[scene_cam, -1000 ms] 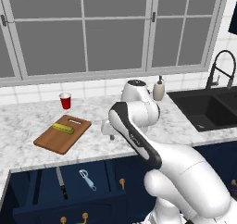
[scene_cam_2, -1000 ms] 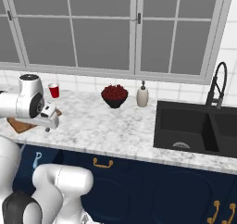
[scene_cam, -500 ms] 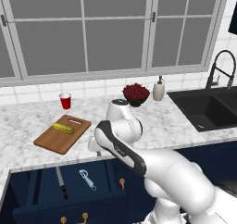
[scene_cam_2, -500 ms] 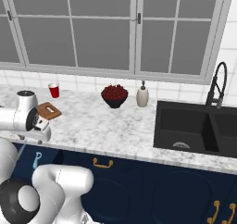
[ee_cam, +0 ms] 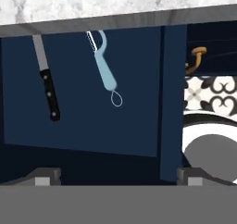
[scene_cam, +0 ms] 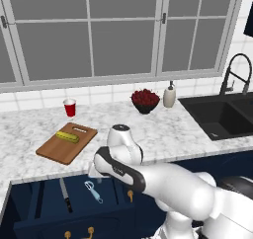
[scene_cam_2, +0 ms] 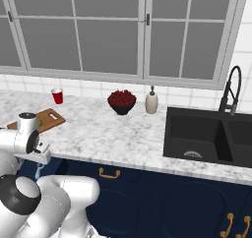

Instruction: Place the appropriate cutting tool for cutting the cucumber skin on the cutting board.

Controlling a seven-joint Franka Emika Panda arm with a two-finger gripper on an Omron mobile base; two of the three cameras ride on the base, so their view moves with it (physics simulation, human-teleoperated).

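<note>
I've got the gripper (ee_cam: 118,174) hanging over the open drawer (scene_cam: 29,208) with its fingers spread wide apart and holding nothing. The peeler (ee_cam: 105,68) lies in the drawer beside the black-handled knife (ee_cam: 47,90), the two apart. Up on the counter (scene_cam: 163,129), the cucumber (scene_cam: 67,137) rests on the cutting board (scene_cam: 59,149).

Peeler (scene_cam: 93,191) beside knife (scene_cam: 65,195) in drawer (scene_cam: 29,203)
</note>
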